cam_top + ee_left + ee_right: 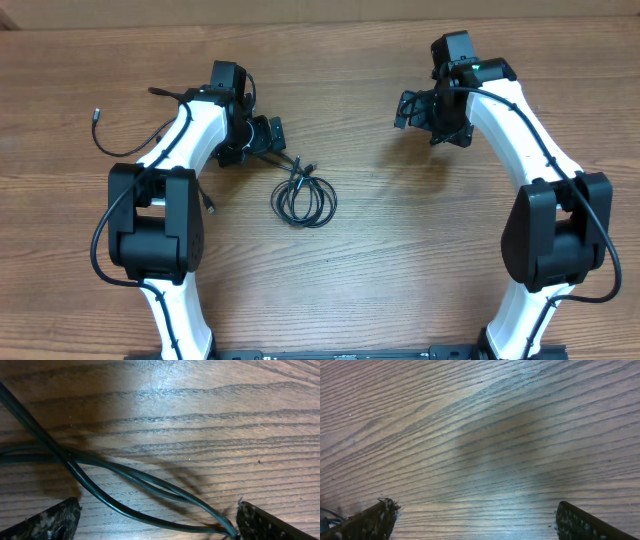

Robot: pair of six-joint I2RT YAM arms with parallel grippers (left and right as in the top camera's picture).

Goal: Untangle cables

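Centre-left on the brown wood-grain desk, the thin black cables lie in a loose coil just beside the left pincer, spread wide, gripping nothing; right pincer equally wide, empty, well apart. Risk: closing now could pinch 2 crossed strands together, tightening the tangle. Left wrist view shows strands running between the fingertips, 1 touching a tip; overhead hides that contact

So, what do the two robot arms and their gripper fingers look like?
The left arm and right arm match: white curved links, bulky black joint housings, thin black wires looping alongside. A small green light glows near the right wrist. The fingers are flat, black, with pale speckles.
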